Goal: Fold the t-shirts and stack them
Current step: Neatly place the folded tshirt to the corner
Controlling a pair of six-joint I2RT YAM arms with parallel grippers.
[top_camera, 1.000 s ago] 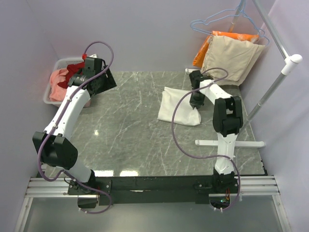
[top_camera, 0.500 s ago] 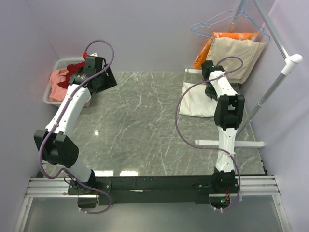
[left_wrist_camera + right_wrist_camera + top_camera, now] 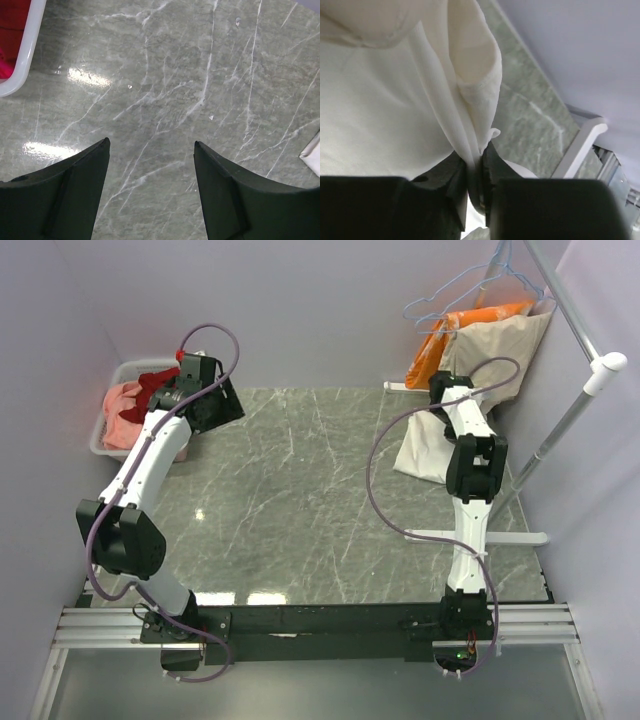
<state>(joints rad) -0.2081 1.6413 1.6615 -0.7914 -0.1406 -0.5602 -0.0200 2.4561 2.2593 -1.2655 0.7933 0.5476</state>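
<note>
Right gripper (image 3: 475,172) first: its jaws are nipped together on a thin pleat of the white t-shirt (image 3: 380,100). The fold sits squeezed between the two black fingers (image 3: 451,176). From the pinch the fabric billows out toward ten and eleven o'clock in the wrist view, filling most of it. Out at three o'clock a strip of grey marble table (image 3: 530,115) shows, and past it a white rack foot (image 3: 580,145).

From above, that tee hangs off the right wrist at about two o'clock on the table, draping down toward the marble. Whether its lower edge rests there, I cannot tell. Just behind it, at one o'clock, the beige cloth (image 3: 500,345) and the orange cloth (image 3: 432,345) hang below a blue wire hanger (image 3: 445,302). The white rack pole (image 3: 565,415) slants down at three o'clock.

Over to the left gripper (image 3: 151,146): fingers spread wide apart, only veined marble showing between them. It hovers at ten o'clock on the table. Right beside it is the white bin (image 3: 103,440), whose rim cuts the wrist view's upper-left corner. In the bin lie the dark red t-shirt (image 3: 155,380) and the salmon pink t-shirt (image 3: 122,408), bunched together and well apart from the white one.
</note>
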